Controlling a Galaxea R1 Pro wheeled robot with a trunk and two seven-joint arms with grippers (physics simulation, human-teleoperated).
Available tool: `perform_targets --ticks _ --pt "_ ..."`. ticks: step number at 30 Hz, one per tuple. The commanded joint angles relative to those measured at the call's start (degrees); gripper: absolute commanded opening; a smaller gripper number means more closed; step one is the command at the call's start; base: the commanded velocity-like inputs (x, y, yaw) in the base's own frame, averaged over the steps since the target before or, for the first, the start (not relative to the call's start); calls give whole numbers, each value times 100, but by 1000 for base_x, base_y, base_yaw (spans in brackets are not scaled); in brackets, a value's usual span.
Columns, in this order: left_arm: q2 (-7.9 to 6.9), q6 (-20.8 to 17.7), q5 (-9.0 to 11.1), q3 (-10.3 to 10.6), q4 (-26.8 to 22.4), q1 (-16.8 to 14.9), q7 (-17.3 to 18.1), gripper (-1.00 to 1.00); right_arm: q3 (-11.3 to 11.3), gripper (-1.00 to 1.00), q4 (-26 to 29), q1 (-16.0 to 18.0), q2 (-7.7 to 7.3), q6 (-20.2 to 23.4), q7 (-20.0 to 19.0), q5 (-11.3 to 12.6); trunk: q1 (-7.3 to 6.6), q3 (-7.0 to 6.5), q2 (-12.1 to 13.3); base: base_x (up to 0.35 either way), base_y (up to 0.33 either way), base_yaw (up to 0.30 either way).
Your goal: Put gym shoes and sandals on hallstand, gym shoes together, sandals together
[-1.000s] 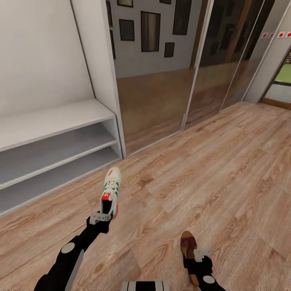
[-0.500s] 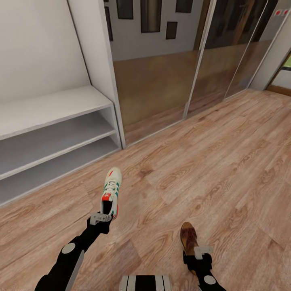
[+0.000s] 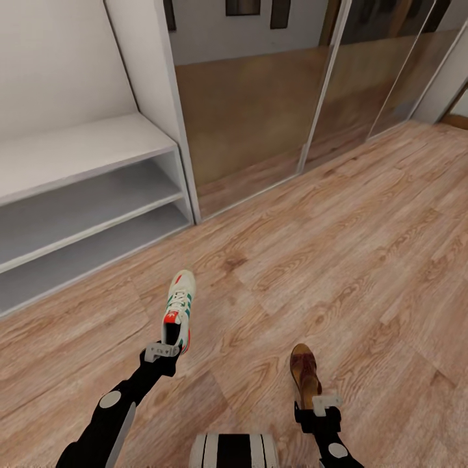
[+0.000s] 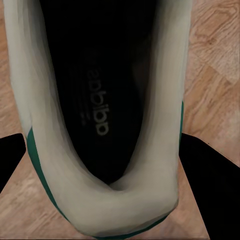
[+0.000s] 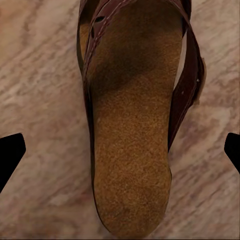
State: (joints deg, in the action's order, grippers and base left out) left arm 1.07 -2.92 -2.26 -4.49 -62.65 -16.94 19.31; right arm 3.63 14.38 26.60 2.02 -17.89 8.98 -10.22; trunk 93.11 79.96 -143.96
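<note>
Camera view has tilted down since a second ago; arms and sneaker keep their places. Left gripper (image 3: 168,343) is clamped on a sneaker (image 3: 178,304) heel; right gripper (image 3: 317,398) is over a sandal (image 3: 303,372) on the floor, its fingers spread. Rack (image 3: 84,195) shelves sit bare, ahead-left. Nothing placed yet. Floor (image 3: 338,260) ahead lies open.

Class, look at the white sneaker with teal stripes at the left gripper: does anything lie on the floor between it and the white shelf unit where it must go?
Nothing visible does. Between the white sneaker, at the left gripper, and the white shelf unit lies only bare wood-plank floor. The brown sandal lies off toward the right gripper, out of that path.
</note>
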Motion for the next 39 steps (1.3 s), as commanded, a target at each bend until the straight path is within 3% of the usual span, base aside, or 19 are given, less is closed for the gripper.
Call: perform_targets --ticks 1,25,33,39 --pt "8 -31 -16 -26 -9 -2 48 -100 38 100 -5 3 4 -17 16 -59 1 35 -3 0 0 0" --pt "16 -26 -19 -26 -4 -2 48 -100 41 100 -5 3 1 -22 24 -59 63 775 -35 0 0 0" --pt "17 -25 -20 -26 -9 -2 51 -100 41 100 -5 3 1 -22 25 -59 63 792 -35 0 0 -2" --pt "22 -20 -20 -20 -15 -2 48 -100 42 100 -5 3 1 -22 25 -59 71 893 -39 0 0 -57"
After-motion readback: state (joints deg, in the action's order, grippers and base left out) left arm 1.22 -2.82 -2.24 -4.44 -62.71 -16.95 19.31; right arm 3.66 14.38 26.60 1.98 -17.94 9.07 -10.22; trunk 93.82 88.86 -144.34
